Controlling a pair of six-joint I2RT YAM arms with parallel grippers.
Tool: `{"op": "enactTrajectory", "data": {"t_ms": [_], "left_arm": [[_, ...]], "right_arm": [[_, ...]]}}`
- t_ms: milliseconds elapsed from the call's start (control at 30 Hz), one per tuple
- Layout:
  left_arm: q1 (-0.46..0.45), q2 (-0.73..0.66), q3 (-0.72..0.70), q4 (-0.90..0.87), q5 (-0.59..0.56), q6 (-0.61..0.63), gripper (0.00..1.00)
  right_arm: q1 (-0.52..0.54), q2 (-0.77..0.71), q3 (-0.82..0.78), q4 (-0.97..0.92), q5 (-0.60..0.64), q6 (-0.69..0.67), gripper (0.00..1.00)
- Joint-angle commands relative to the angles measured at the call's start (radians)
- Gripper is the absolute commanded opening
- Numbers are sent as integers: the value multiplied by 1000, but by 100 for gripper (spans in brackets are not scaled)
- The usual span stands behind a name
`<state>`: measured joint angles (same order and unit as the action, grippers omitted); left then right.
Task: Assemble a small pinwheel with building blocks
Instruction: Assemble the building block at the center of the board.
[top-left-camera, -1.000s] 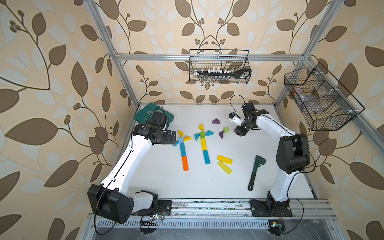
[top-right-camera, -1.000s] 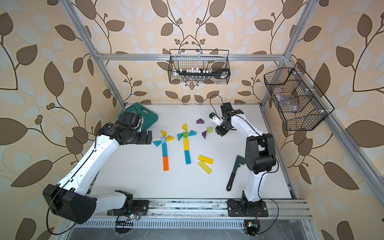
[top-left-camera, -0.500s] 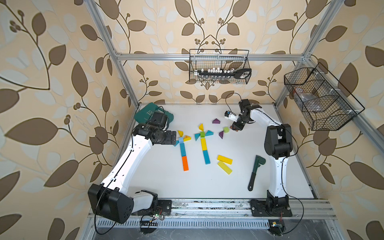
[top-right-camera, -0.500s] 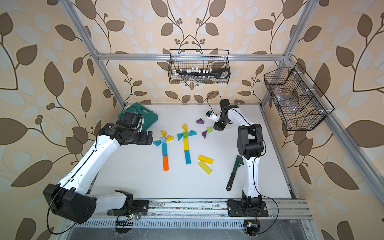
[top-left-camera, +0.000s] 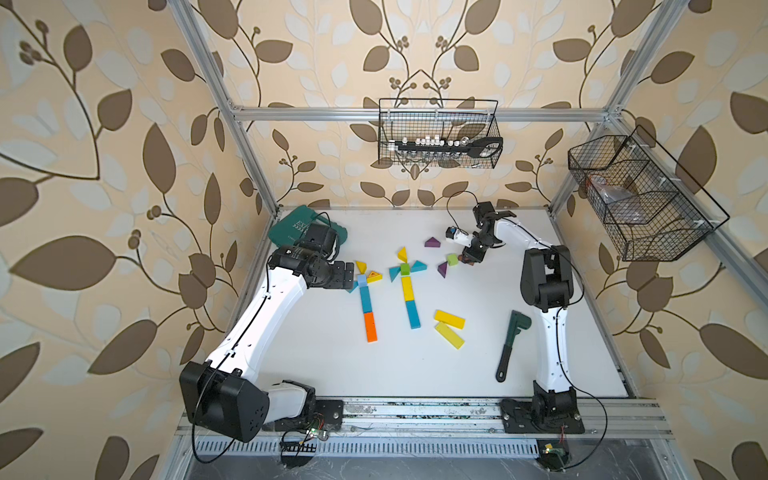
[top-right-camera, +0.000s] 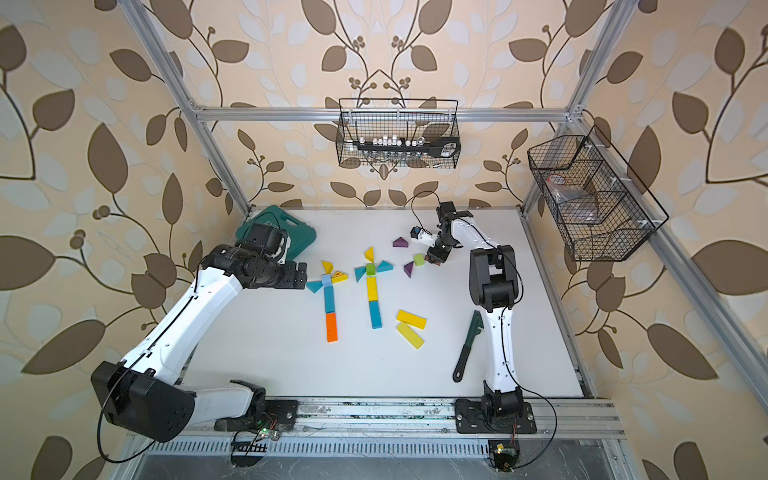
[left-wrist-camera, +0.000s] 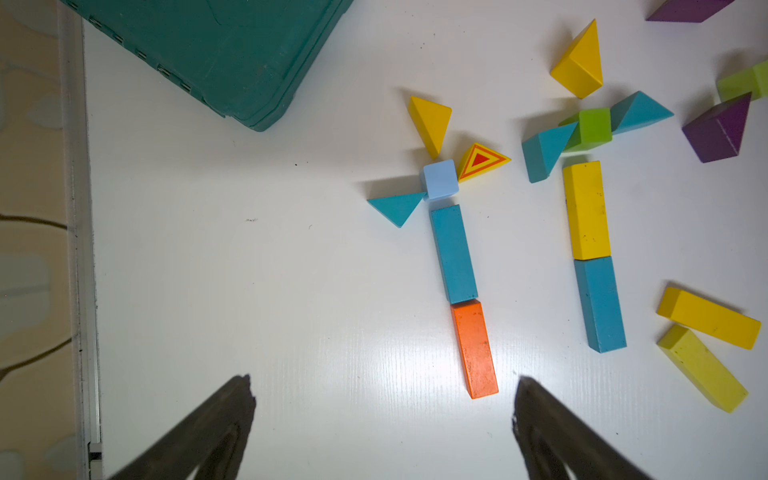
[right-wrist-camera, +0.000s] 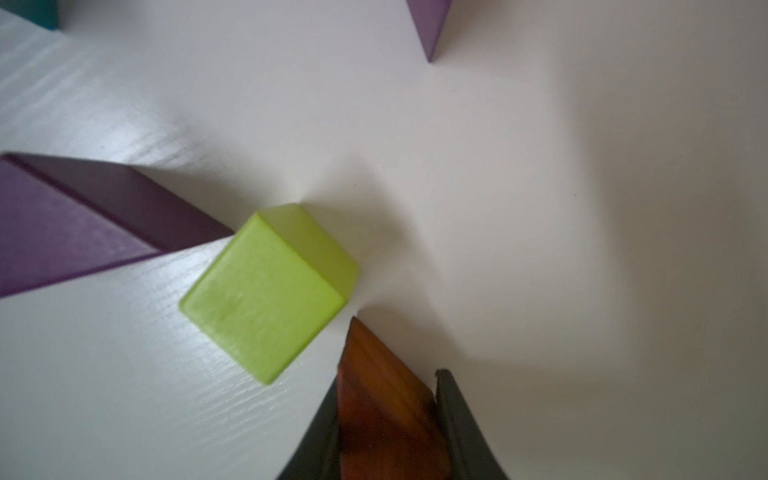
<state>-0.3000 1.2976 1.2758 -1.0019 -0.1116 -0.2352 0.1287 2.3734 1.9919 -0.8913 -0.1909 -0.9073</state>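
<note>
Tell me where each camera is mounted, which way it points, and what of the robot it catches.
Both top views: high above the robot's base, looking down at the table; left arm and right arm show whole.
Left wrist: on the left arm, looking down at the blue cube; the open left claw shows.
Right wrist: close over the green cube; the right claw shows, shut on a brown wedge.
Shared: that green cube shows in every view.
</note>
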Motion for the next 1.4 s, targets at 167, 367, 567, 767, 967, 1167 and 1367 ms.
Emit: {"op": "enactTrajectory", "data": {"t_ms": [167, 367, 567, 767, 967, 1167, 1367], "left_arm": [[12, 8, -1, 5, 21, 15, 99], [13, 15, 1, 4, 26, 17, 99], [13, 18, 3, 2, 26, 17, 99], [13, 18, 2, 2, 30, 17, 99], [13, 21, 5, -3, 30, 17, 99], [13, 19, -1, -3, 29, 16, 99], [13, 27, -3, -5, 25, 16, 99]], "right_arm": [[-3, 46, 41, -29, -21, -33, 26], [-5, 49, 52, -40, -9, -40, 43], [-10, -12, 66, -62, -13, -26, 50], [-24, -163, 55, -101, -57, 53, 69], [68, -282, -105, 102, -47, 280, 89], [183, -143, -24, 166, 71, 422, 87], [230, 36, 171, 117, 116, 413, 84]]}}
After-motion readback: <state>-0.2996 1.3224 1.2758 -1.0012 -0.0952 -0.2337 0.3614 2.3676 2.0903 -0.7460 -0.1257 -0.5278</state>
